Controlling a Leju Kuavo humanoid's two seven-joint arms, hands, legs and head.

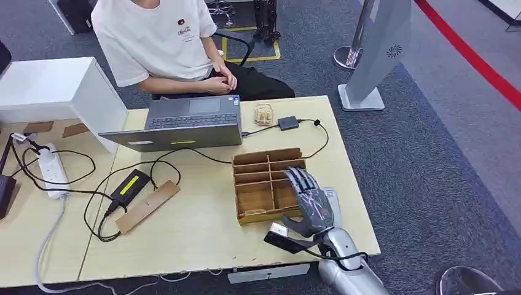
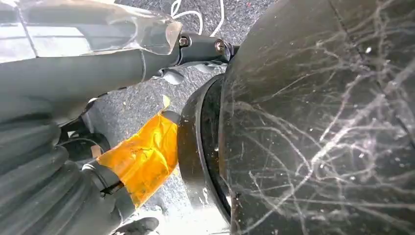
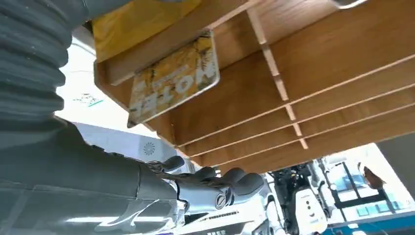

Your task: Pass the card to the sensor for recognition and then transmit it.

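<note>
The right hand's point(image 1: 310, 206) dark fingers point(image 1: 299, 178) lie spread and empty over the slatted wooden organizer point(image 1: 268, 183). A glossy yellow card point(image 3: 172, 79) leans in its near compartment. Whether the left hand's point(image 2: 58, 161) fingers are open, I cannot tell.

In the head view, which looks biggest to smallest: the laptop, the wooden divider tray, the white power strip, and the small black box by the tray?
1. laptop
2. wooden divider tray
3. white power strip
4. small black box

The order looks clear despite differing distances from the camera.
</note>
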